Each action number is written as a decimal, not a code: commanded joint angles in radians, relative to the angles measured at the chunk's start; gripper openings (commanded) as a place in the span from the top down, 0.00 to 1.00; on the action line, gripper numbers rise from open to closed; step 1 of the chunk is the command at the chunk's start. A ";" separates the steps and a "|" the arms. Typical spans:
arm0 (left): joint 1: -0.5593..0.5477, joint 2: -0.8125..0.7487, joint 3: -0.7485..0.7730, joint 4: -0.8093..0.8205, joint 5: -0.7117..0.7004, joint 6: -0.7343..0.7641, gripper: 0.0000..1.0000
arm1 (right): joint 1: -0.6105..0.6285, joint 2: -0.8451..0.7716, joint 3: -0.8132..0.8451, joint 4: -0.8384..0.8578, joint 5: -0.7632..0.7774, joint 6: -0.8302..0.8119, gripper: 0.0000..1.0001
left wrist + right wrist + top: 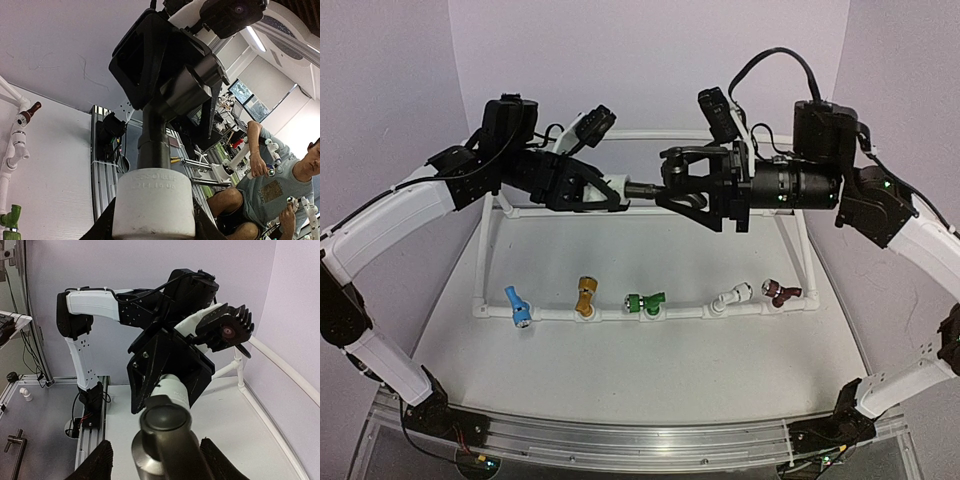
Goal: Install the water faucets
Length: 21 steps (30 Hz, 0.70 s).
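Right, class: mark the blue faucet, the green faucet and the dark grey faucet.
blue faucet (pixel 515 300): top external view, on its blue body.
green faucet (pixel 641 303): top external view, on its middle.
dark grey faucet (pixel 641 188): top external view, on its bare barrel.

Overhead view from the near edge, looking down, wrist views close, facing each other, sharing the grey faucet.
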 commanded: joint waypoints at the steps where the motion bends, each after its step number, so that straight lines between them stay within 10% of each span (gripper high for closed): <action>1: -0.015 -0.014 0.035 0.045 0.000 0.031 1.00 | -0.002 0.011 0.032 0.054 -0.017 0.035 0.49; 15: -0.019 -0.017 0.031 0.027 -0.040 0.040 0.97 | -0.003 -0.005 0.033 0.055 0.038 0.028 1.00; 21: -0.019 -0.009 0.034 0.069 0.002 -0.066 0.92 | -0.003 -0.021 0.036 0.055 0.103 -0.044 1.00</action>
